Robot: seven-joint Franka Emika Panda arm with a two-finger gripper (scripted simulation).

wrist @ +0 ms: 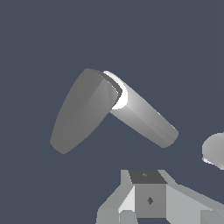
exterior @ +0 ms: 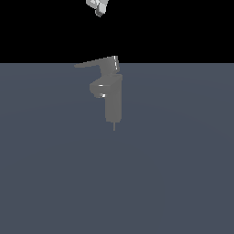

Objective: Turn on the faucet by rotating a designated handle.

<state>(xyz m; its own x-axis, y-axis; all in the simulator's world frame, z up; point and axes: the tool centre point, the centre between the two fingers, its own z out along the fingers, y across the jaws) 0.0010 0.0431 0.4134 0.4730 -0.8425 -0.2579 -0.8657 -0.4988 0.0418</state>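
Note:
The faucet (exterior: 113, 100) is a grey upright column on the dark blue-grey floor, with a short stubby spout (exterior: 99, 89) toward the exterior view's left. The handle (exterior: 93, 63) is a thin flat lever on top, with its tip pointing to the exterior view's left. My gripper (exterior: 98, 8) hangs well above the faucet, partly cut off by the frame edge. In the wrist view the handle (wrist: 81, 111) is a broad tapered grey blade joined to the bright column (wrist: 146, 120). My gripper (wrist: 148, 197) shows as one block with no gap and touches nothing.
The flat dark blue-grey floor (exterior: 183, 173) surrounds the faucet, with black background behind it. A rounded pale grey shape (wrist: 214, 151) sits at the edge of the wrist view; I cannot tell what it is.

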